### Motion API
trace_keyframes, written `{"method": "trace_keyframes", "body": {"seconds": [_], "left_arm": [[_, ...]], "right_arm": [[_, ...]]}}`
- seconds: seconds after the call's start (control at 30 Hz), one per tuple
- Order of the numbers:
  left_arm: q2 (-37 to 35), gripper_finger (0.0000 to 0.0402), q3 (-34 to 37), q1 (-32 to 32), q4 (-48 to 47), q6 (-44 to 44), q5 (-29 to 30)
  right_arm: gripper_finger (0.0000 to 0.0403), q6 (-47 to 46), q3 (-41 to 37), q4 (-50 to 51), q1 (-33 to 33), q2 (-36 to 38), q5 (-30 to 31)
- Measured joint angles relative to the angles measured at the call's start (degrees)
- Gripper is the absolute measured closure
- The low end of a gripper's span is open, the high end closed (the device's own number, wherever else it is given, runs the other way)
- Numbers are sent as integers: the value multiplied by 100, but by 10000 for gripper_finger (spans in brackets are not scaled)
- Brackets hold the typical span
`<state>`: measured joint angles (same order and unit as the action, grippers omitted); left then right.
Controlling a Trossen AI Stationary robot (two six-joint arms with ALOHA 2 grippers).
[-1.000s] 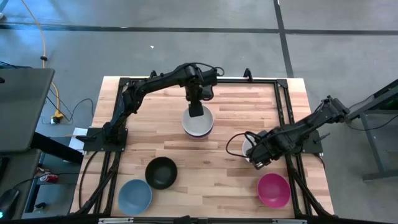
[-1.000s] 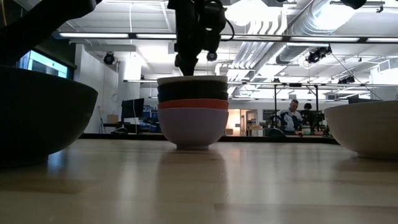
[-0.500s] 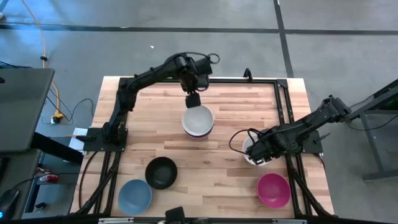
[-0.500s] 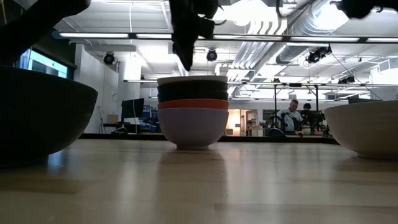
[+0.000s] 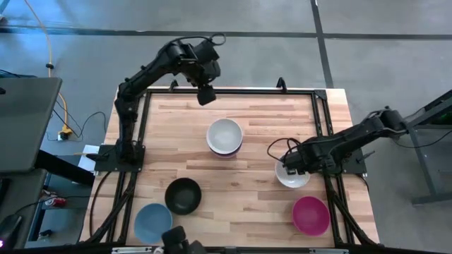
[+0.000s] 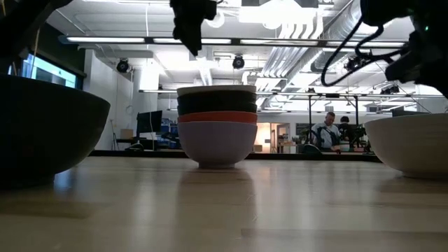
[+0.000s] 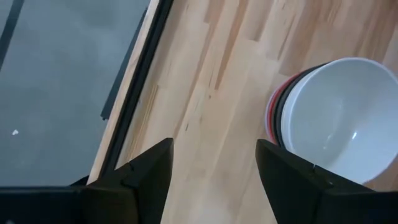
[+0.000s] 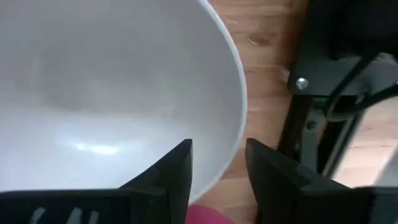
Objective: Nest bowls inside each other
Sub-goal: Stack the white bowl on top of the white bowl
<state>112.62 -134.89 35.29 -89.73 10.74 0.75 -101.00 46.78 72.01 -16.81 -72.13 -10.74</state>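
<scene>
Nearest to us along the table's front edge lie three loose bowls: the light blue bowl (image 5: 153,221) at the left, the black bowl (image 5: 183,195) just beside it and a little farther back, and the magenta bowl (image 5: 311,215) at the right. Just beyond the magenta one sits the white bowl (image 5: 292,174), where we find the right gripper (image 5: 289,166): its fingers (image 8: 177,171) straddle the rim, one inside and one outside, parted, and we cannot tell whether they are pressing on it. Farther back, at mid-table, stands the stack of bowls (image 5: 224,137), white on top, then black, red and lavender at the base. Farthest off, the left gripper (image 5: 205,94) hangs above the table's far edge, left of the stack, jaws partly open and holding nothing.
</scene>
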Motion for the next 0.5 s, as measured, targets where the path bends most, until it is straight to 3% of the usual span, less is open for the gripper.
{"method": "trace_keyframes", "body": {"seconds": [0.5], "left_arm": [[-20, 183, 7, 26, 247, 147, -208]], "right_arm": [[272, -358, -303, -198, 1, 287, -27]]}}
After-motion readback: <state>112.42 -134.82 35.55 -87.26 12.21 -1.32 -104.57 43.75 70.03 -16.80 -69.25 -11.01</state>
